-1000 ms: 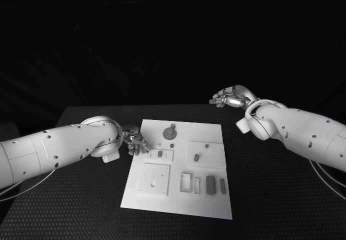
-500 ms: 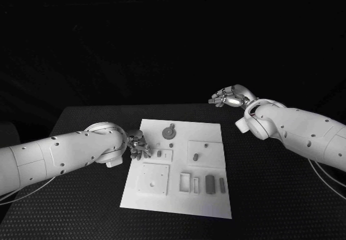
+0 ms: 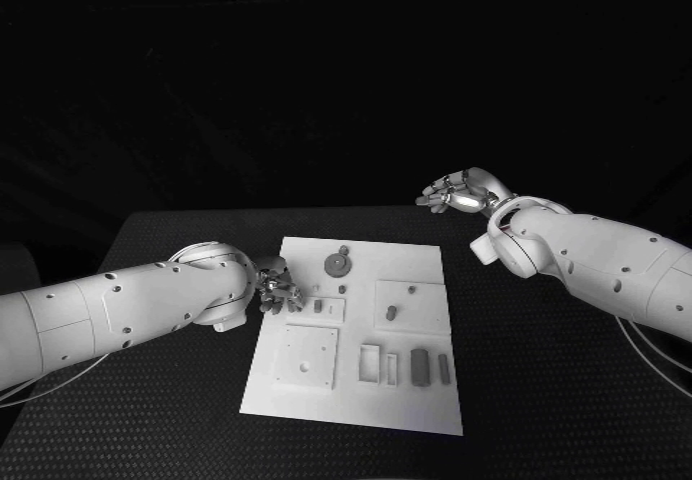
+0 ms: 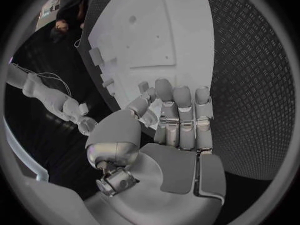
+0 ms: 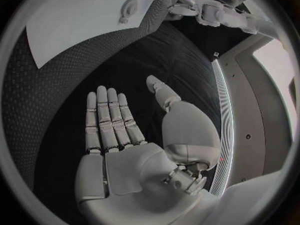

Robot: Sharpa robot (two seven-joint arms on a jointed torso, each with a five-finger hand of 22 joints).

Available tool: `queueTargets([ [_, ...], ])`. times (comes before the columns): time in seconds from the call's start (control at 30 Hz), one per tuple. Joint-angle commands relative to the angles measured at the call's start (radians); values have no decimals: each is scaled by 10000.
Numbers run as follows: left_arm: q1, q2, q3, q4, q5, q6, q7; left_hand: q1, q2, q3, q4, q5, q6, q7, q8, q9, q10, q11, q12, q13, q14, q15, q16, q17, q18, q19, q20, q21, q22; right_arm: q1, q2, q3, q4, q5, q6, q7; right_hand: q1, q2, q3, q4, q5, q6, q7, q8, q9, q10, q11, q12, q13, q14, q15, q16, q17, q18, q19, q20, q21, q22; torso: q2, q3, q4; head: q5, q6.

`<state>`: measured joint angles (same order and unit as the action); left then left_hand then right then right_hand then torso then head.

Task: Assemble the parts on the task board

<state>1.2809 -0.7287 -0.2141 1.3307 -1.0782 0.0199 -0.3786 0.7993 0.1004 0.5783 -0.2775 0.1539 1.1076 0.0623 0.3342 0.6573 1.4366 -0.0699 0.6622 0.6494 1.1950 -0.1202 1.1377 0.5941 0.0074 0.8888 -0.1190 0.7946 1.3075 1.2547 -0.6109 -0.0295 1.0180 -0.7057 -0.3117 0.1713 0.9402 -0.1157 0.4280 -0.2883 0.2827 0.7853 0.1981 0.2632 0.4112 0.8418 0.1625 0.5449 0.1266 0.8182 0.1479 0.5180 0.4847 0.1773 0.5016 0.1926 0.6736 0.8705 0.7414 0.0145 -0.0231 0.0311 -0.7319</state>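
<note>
The white task board [image 3: 361, 395] lies in the middle of the black table. On it are a round grey part [image 3: 336, 264] near the far edge, a small grey part [image 3: 392, 314] on a raised square, and dark oblong parts [image 3: 420, 367] near the front. My left hand [image 3: 277, 290] hovers at the board's left edge, fingers curled and holding nothing; in the left wrist view that hand [image 4: 172, 127] reaches over the board [image 4: 169, 30]. My right hand [image 3: 454, 192] is raised beyond the board's far right corner, and the right wrist view shows it [image 5: 122, 140] flat and empty.
The textured black table [image 3: 562, 380] spreads around the board on all sides. In the right wrist view the board [image 5: 69, 25] with the round part [image 5: 128, 7] lies well ahead of the fingers, and the left arm [image 5: 212, 10] shows beyond it.
My left arm has swung in a little, bringing its hand slightly closer to the board's left edge. The right hand has barely moved.
</note>
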Motion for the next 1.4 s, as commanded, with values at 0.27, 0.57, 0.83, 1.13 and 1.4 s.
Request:
queueTargets([
  [0.27,-14,84,5,-11,-251,-78,-110,-103,68,26,11,88,483,-354,109,101,-6,-122,281,195,24,-137,237,23,-52,91,-1015,225,245,-9,-5,5,29,16,123,79,-63,57,18,8,46,-20,148,35,-20,67,7,56,-23,-46,5,40,-20,71,-23,40,-71,16,3,0,9,-16,-18],
  [0.57,-56,158,5,-42,-345,-199,-120,-167,101,38,-2,133,534,-385,137,165,-22,-153,437,293,44,-183,367,17,-51,111,-1056,336,243,-9,-11,5,31,16,124,83,-63,54,20,7,49,-19,148,36,-24,66,7,59,-33,-48,5,44,-26,72,-25,43,-73,19,2,0,1,-17,-14],
  [0.83,-84,156,6,-30,-512,-402,-99,-178,127,60,-12,133,541,-394,140,187,-40,-163,482,321,44,-197,405,9,-48,119,-1073,377,242,-11,-12,5,23,16,130,87,-69,54,19,10,51,-19,149,37,-27,66,8,63,-41,-49,5,47,-31,73,-26,46,-75,22,1,-1,3,-26,-9],
  [1.13,-85,118,8,23,-565,-467,-95,-153,135,108,-47,171,553,-407,146,212,-56,-177,524,345,45,-207,444,-4,-43,121,-1092,421,242,-12,-23,5,26,17,136,86,-83,54,16,15,52,-19,150,38,-31,67,8,67,-50,-51,6,50,-37,74,-26,50,-77,24,-1,-3,5,-28,-8],
  [1.4,-88,144,6,34,-700,-349,-121,-139,127,135,-57,184,557,-411,147,224,-63,-182,543,355,47,-212,462,-13,-43,121,-1100,443,241,-12,-31,5,35,21,138,84,-98,54,13,20,54,-19,151,39,-35,67,8,71,-59,-51,6,55,-43,75,-27,53,-79,27,-2,-2,12,-23,-24],
])
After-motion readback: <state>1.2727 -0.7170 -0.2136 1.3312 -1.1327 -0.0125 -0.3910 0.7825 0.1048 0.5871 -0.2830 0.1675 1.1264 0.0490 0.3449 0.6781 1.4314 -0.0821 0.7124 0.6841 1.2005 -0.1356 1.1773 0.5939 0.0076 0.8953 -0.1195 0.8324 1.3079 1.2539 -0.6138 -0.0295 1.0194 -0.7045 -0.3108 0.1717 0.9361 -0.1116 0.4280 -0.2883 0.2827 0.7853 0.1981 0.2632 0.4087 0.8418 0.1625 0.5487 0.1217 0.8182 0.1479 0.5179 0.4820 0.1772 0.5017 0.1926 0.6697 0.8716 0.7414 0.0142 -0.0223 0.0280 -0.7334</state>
